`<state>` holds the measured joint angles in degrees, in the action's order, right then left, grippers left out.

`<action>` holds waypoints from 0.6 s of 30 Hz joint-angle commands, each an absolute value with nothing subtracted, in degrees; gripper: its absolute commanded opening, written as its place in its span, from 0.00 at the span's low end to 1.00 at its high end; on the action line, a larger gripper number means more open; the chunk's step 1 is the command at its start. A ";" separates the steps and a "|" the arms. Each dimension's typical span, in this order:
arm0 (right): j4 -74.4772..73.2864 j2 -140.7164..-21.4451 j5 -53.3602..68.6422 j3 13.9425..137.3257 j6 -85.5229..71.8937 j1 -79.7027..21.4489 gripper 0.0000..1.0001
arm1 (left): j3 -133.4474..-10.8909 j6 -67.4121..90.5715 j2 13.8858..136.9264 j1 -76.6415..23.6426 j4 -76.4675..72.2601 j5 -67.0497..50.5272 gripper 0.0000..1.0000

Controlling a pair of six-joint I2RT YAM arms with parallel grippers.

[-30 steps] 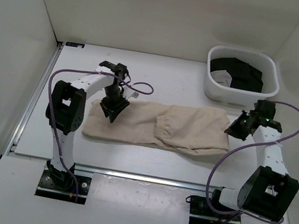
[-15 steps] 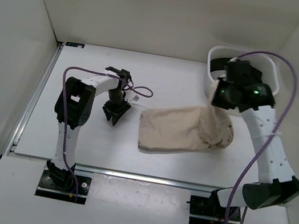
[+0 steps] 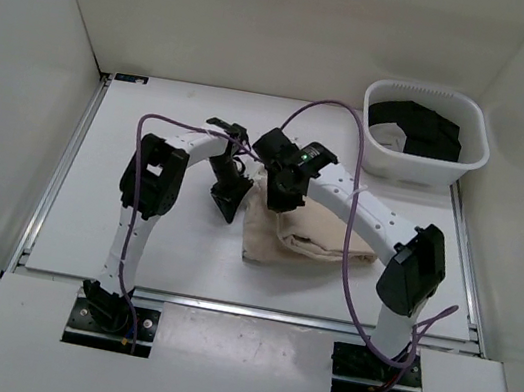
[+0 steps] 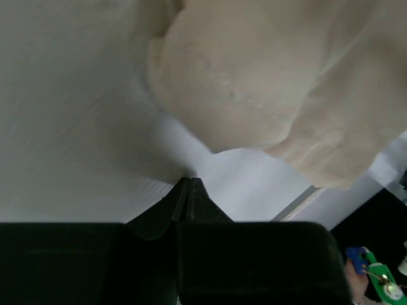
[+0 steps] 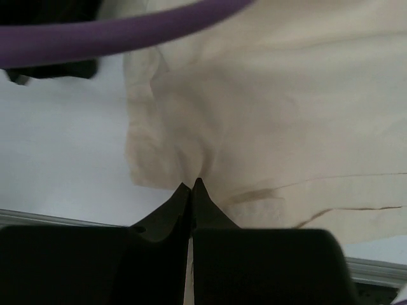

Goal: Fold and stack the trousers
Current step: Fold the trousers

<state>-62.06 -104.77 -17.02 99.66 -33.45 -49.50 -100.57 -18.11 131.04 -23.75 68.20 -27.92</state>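
The beige trousers (image 3: pixel 320 242) lie folded in a short wad at the middle of the table. My right gripper (image 3: pixel 277 197) reaches over to their left end. Its jaws are shut on a fold of the trousers (image 5: pixel 267 101), and wrinkles run into the right gripper's (image 5: pixel 193 184) tips. My left gripper (image 3: pixel 228 202) stands just left of the cloth, its tips down near the bare table. In the left wrist view the left gripper (image 4: pixel 189 182) is shut with nothing in it, and the trousers (image 4: pixel 248 76) lie a little beyond its tips.
A white basket (image 3: pixel 370 144) with dark clothes stands at the back right. Purple cables (image 3: pixel 337 113) loop over both arms. White walls close in the table at the left, back and right.
My right gripper has carried the trousers' right end across to the left, folding them shorter. The left gripper has shut and shifted slightly right.
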 commanded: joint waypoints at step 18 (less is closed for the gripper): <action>-50.63 -115.76 -7.99 107.14 -23.49 -57.91 0.62 | -112.77 -15.65 134.13 -17.06 67.06 -7.15 0.40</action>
